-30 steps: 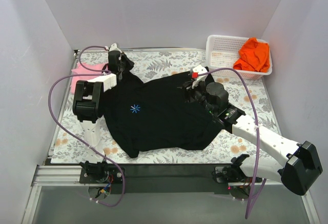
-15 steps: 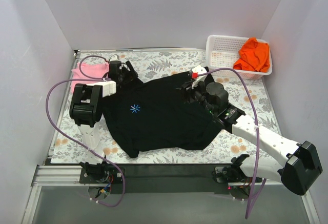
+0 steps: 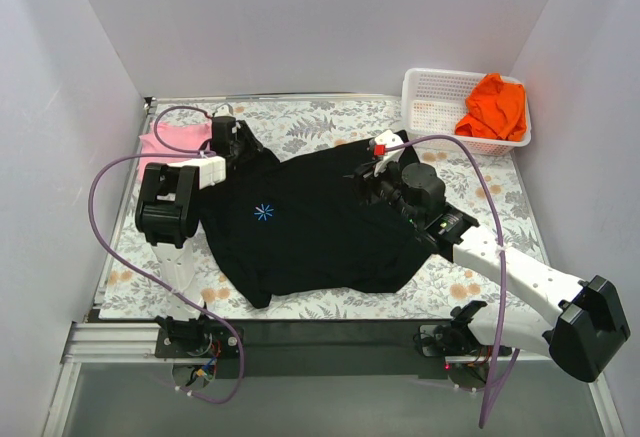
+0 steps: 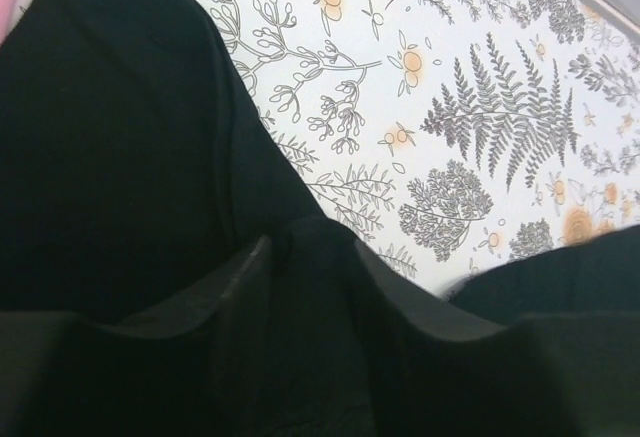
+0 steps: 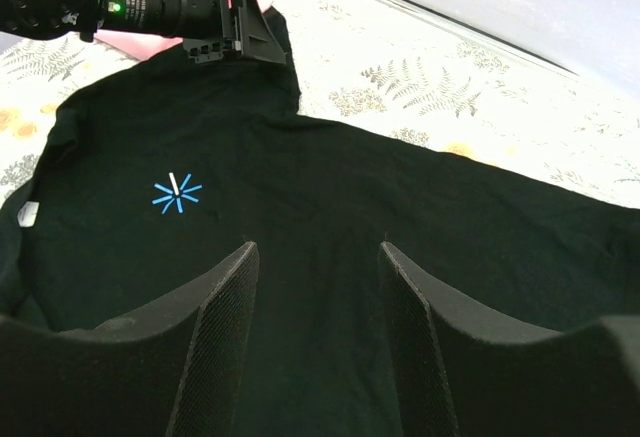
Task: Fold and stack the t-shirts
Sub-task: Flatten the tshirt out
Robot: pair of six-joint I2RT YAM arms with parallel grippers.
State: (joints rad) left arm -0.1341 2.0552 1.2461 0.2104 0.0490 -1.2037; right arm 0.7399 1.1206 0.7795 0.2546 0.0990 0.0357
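Right end effector point(image 5: 315, 252) is hanging apart over black tee point(image 3: 310, 237); left end effector point(image 4: 305, 247) unreadable, risking dragging it into bunches.

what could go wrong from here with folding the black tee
The left claw is at the black tee's sleeve edge, well clear of the pink tee; a grab there should catch only black cloth. The right claw hangs open over flat cloth, so a pinch there might bunch the tee instead of giving a clean fold.
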